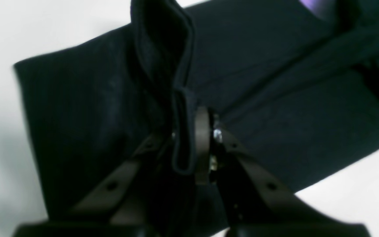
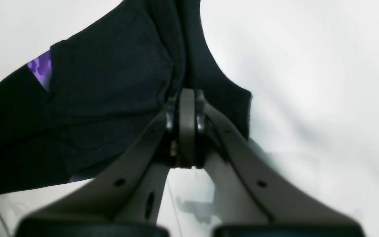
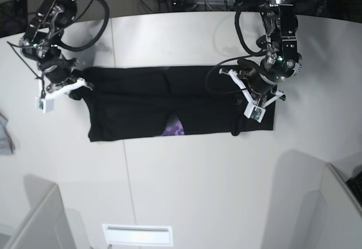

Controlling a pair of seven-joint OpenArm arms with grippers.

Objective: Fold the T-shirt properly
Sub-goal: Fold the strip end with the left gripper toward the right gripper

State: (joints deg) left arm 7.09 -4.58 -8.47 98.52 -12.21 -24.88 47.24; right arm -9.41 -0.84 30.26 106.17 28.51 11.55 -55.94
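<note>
**Ana:** Two claws, both pinching cloth; the left gripper has its jaws pressed together on a doubled black hem that stands up between them; the right gripper is clamped just as tight on a fold that runs straight up and away from its tips.

**Ben:** And where is the T-shirt itself?

**Ana:** Stretched as a long dark band across the white table, spanning from one claw to the other; ahead of the left claw and to both its sides lies flat black fabric; to the left of the right claw the cloth spreads out, while to its right there is a smaller flap and then bare table; a sliver of purple print peeks out at the band's lower edge, about midway between the two claws.

**Ben:** How will it handle?

**Ana:** Soft and light, I judge; it sags and creases wherever it is not pulled, so it will not keep a shape by itself; nothing fragile about it, though thin knit could slip from a shallow pinch.

**Ben:** So where to hold?

**Ana:** At the hems and outer corners, gripping both layers deep in the jaws; held at matching ends, the band should stay taut enough to carry over evenly.
</note>
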